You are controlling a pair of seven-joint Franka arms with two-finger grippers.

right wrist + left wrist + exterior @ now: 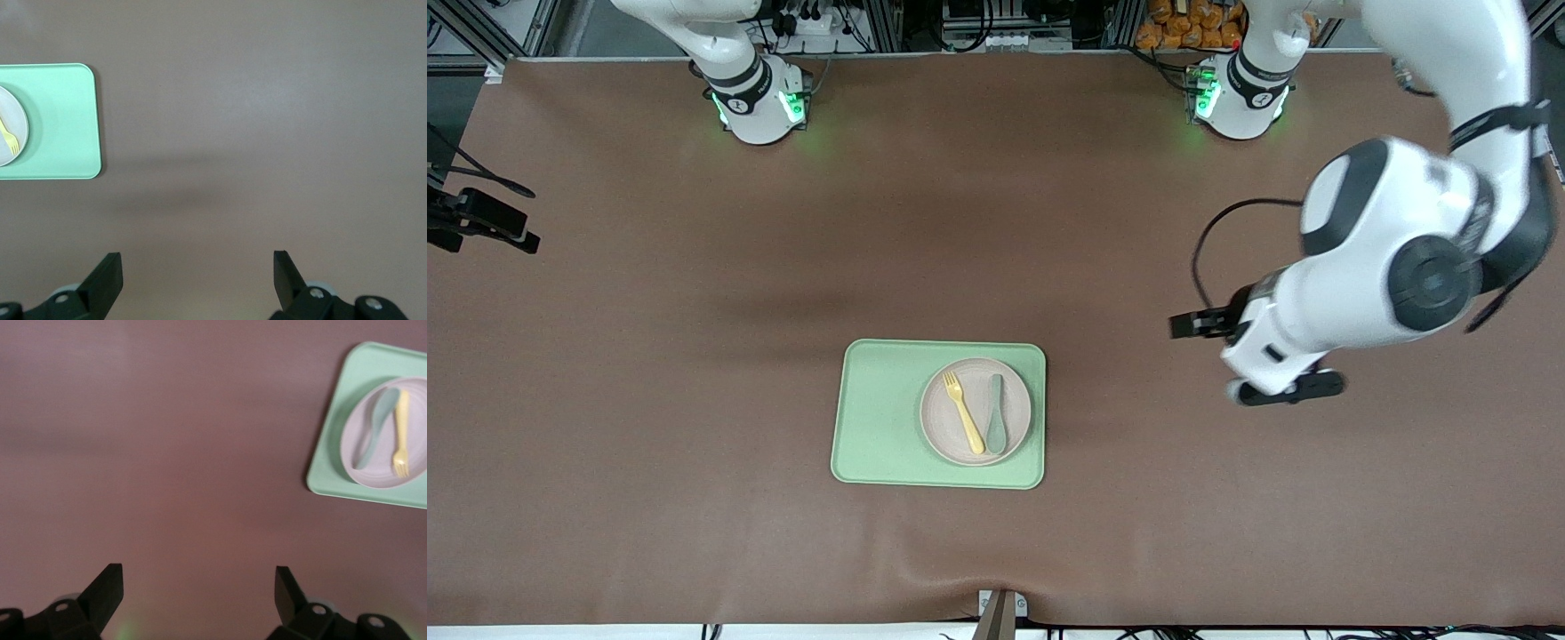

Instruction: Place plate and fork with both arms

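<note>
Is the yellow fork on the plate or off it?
On it: the small yellow plastic fork lies flat inside the round beige plate, beside a grey-green spoon.

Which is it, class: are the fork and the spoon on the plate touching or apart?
Apart. The front view shows a strip of plate between the fork and spoon along their whole length.

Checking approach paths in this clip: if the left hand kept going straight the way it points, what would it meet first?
Most likely bare table: the open left hand points at brown surface, with the tray off to one side. Depth is uncertain.

You see the fork (963, 412) and spoon (995, 412) on the plate (951, 444), tray (880, 418) beneath, well apart from the left claw (1254, 356).
</note>
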